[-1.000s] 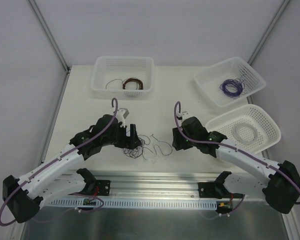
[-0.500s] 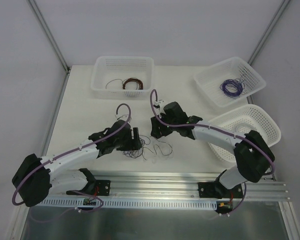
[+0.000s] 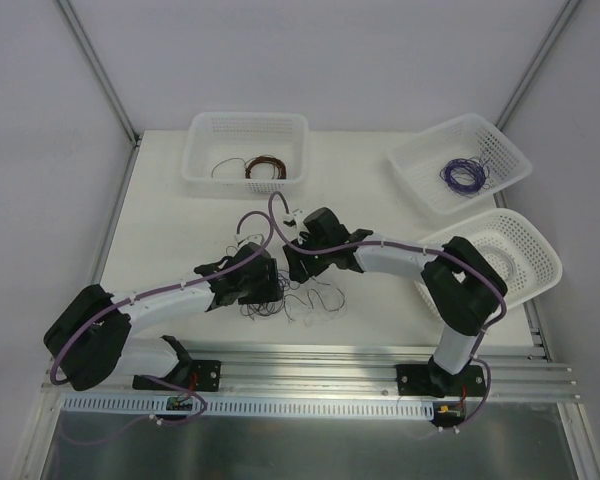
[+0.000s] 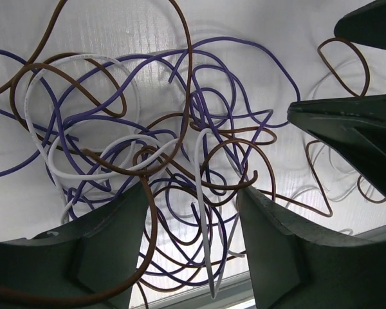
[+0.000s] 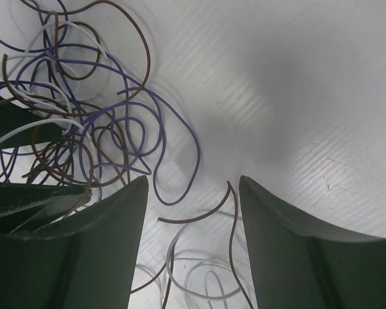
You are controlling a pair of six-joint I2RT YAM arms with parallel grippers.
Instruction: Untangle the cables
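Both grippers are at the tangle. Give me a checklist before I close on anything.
1. Left gripper open: ok, jaws apart.
2. Right gripper open: ok.
3. Left jaws around a single strand: not ok, several purple, brown and white strands of the cables cross between them.
4. Right jaws over the clump: not ok, only a loose brown strand and pale loops there; the clump sits aside.
5. Clearance between grippers: not ok, right fingers crowd the left wrist view.
6. Fingertips off the table: cannot tell.

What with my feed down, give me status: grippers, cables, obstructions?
Left gripper open, straddling the cables. Right gripper open at clump's edge. Cables tangled. Grippers crowding each other.
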